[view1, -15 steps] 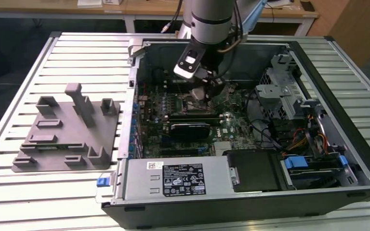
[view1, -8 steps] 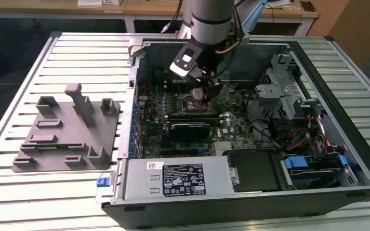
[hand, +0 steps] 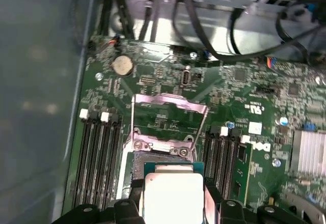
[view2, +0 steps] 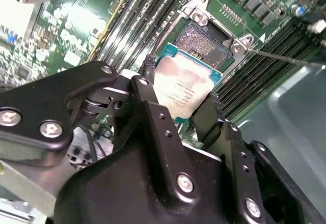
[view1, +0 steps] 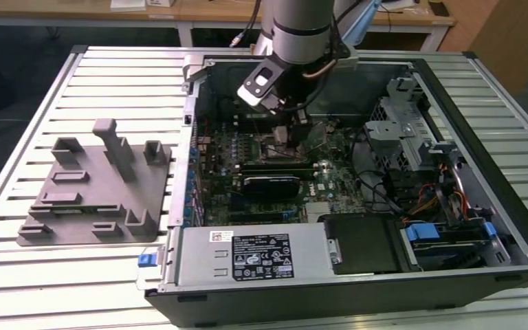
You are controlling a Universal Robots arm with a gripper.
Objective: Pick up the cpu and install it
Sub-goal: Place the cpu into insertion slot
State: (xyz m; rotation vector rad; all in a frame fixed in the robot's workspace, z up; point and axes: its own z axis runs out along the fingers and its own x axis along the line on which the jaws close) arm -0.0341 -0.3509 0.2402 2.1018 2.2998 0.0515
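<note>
In the exterior view we see the arm [view1: 301, 27] reaching down into an open computer case [view1: 337, 302] that lies on a slatted worktop [view1: 62, 282]. Its gripper [view1: 294, 130] hangs low over the green motherboard [view1: 328, 185]. A grey holder tray [view1: 99, 192] sits on the worktop at the exterior view's left, well apart from the arm.

The second wrist view gives us the grasp itself. The gripper's two black fingers [view2: 145, 89] are clamped on opposite edges of the cpu [view2: 186, 89], its silver top facing the camera. It is held at the near edge of the open socket [view2: 206, 43], whose field of contacts lies bare beyond it. We cannot tell whether the cpu touches the socket.

In the first wrist view we look along the board. The cpu sits between the fingers, just before the socket's metal frame [hand: 168, 117]. Rows of memory slots [hand: 97, 163] run on both sides, and a coin battery [hand: 122, 65] lies farther off.
</note>
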